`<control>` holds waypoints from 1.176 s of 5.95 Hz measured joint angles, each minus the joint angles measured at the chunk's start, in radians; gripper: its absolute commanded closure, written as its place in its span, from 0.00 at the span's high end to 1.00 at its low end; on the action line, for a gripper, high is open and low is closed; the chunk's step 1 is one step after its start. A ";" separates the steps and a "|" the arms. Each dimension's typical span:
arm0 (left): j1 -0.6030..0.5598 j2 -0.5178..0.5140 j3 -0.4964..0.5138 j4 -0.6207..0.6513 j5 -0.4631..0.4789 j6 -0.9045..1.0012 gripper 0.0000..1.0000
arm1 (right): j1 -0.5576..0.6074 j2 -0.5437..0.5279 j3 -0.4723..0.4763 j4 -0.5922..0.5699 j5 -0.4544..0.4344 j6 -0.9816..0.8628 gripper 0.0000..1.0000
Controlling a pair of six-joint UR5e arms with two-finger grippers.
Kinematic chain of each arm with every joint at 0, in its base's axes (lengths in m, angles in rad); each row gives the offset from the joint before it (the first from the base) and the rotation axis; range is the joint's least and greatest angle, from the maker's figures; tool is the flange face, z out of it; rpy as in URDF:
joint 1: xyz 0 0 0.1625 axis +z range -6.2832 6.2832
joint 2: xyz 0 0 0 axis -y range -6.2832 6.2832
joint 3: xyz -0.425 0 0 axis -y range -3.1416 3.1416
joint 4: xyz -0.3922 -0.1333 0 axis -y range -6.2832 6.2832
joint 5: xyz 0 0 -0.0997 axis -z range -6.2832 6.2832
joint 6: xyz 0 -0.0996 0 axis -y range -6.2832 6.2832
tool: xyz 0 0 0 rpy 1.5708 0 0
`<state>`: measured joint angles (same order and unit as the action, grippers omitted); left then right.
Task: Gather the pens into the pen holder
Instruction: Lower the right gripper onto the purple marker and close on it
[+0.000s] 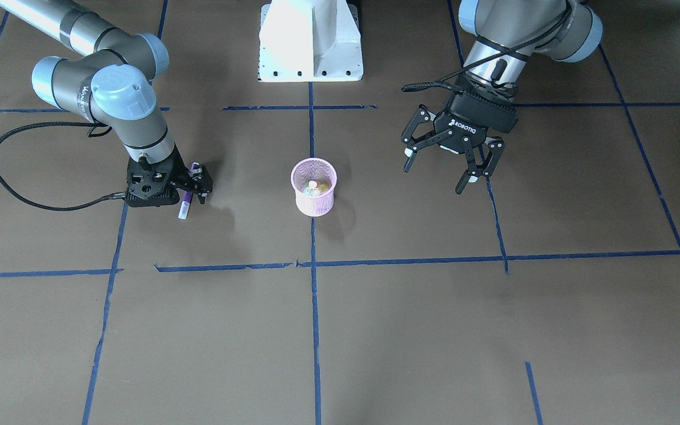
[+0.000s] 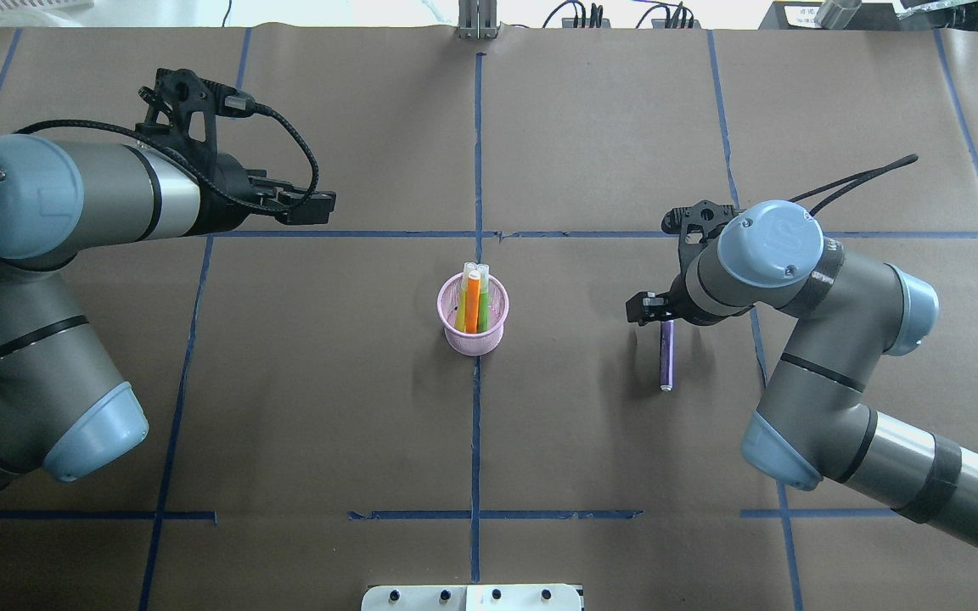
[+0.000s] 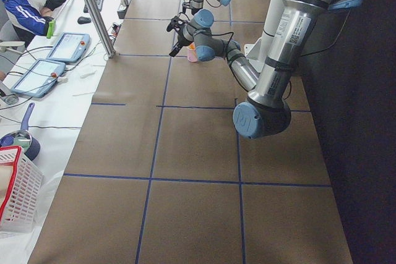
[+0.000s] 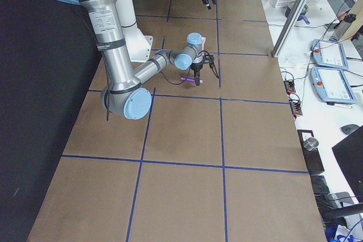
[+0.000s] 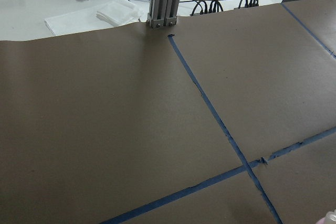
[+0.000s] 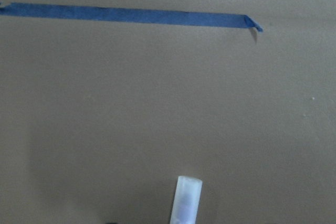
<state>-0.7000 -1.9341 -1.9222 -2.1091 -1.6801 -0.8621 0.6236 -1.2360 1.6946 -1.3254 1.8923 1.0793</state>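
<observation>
Black right gripper (image 1: 196, 182) sits low, jaws wide open about one end of the slim purple white-tipped pen (image 1: 185, 205) lying on the matte brown paper-covered table (image 1: 434, 330); it is not pinching. Left gripper (image 1: 441, 171) hangs splayed wide. Nearby, the round pink wire-mesh pen holder (image 1: 314, 200) holds the orange pen (image 2: 472, 305) and light green pen (image 2: 483, 311).

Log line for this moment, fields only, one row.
left gripper: open, raised, empty | right gripper: at purple pen, open, not gripping | holder: orange pen, green pen inside | remaining: purple pen
</observation>
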 measured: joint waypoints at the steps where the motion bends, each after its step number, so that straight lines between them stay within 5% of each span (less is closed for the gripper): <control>1: 0.000 0.000 0.000 0.000 0.000 0.000 1.00 | 0.005 0.000 -0.006 0.000 0.010 -0.003 0.69; 7: 0.000 0.007 0.002 0.001 -0.001 0.000 1.00 | -0.001 0.020 -0.025 -0.001 0.017 -0.003 0.69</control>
<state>-0.6995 -1.9268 -1.9206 -2.1077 -1.6809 -0.8621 0.6227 -1.2156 1.6692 -1.3267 1.9094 1.0765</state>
